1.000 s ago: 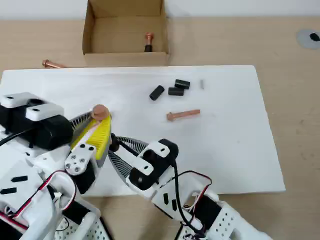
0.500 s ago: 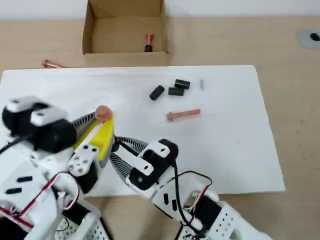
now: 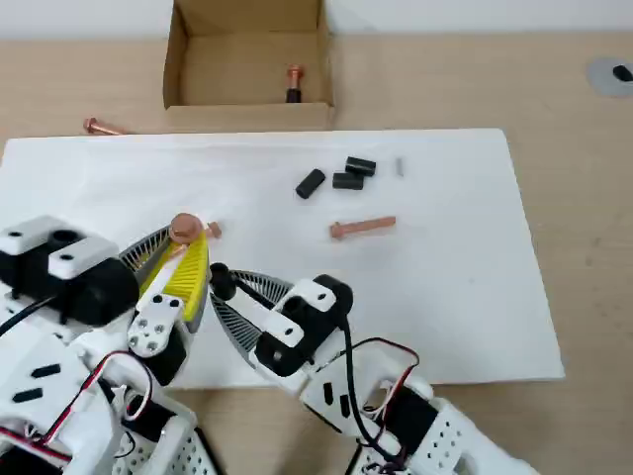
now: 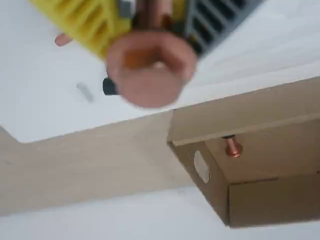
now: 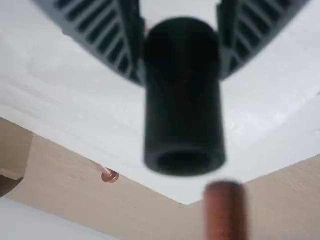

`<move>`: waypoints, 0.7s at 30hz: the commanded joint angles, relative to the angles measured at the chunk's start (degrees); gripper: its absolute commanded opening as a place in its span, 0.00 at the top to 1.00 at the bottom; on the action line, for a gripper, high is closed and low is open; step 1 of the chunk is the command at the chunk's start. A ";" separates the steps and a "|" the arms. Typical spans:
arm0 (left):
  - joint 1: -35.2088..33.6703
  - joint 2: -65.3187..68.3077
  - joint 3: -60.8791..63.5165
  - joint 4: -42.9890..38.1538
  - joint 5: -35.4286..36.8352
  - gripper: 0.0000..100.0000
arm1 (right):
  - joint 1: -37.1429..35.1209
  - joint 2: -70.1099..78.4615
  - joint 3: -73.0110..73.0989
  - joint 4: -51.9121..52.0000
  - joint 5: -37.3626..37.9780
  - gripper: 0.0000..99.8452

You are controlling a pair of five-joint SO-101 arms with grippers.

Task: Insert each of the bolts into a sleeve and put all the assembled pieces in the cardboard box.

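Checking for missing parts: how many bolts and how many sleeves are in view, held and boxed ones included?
Bolts: 5 (held bolt, two mat bolts, table bolt, boxed bolt)
Sleeves: 5 (held sleeve, three loose sleeves, boxed sleeve)
Total: 10

A wide white sheet [image 3: 445, 287] lies flat across the middle of the frame and covers most of a light wooden table [image 3: 584, 198]. The bare tabletop shows down the right side and as a band above the sheet. On the sheet, a little right of centre in the upper part, lies a small, thin grey pin [image 3: 400, 166]. In the top right corner, on the bare wood, sits a flat grey disc [image 3: 601, 79] with a dark spot, cut off by the frame edge. A pale strip [image 3: 475, 14] runs along the very top, beyond the table's far edge.
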 commanded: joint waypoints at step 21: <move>-0.26 -0.13 2.99 -5.45 0.88 0.99 | -0.92 -6.46 -0.13 -1.41 -0.35 0.99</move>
